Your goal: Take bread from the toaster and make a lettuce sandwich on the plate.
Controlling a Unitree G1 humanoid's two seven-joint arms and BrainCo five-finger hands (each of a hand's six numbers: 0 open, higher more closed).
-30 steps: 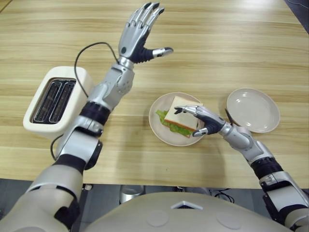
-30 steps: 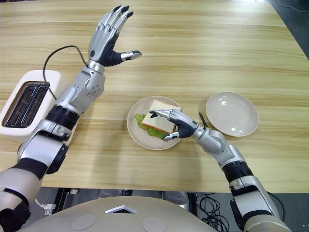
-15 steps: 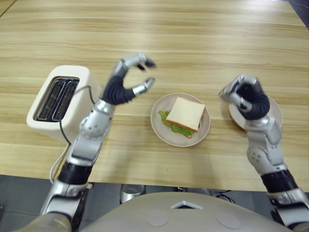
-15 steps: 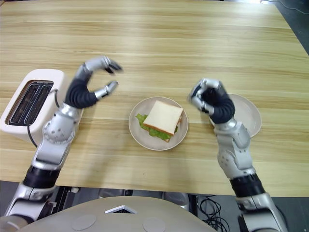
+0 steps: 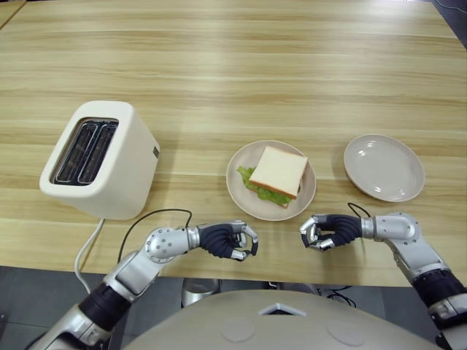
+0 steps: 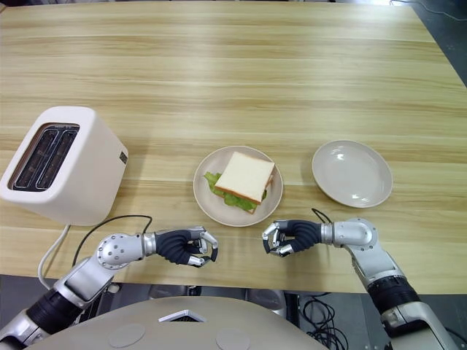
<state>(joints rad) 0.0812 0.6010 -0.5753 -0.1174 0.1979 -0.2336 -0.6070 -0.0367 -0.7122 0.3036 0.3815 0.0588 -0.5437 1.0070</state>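
Sandwich (image 5: 278, 173) rests on plate (image 5: 241, 204); your left hand (image 5: 230, 240) and right hand (image 5: 322, 232), curled empty just beside it, could topple it if they rise carelessly.

A breakfast spread staged in what looks like a robotics test room rather than a home kitchen. A wide, pale wood-grain surface (image 5: 292, 65) carries a cream two-slot toaster (image 5: 98, 157) at 9 o'clock, a lettuce sandwich (image 5: 281, 171) on a plate (image 5: 241, 195) at centre and a second plate (image 5: 384, 168) at 3 o'clock. The toaster's white cord (image 5: 89, 244) drops over the near edge at 7 o'clock. Loose black cables (image 6: 321, 305) lie on the grey floor (image 5: 29, 288) below, at 6 o'clock.
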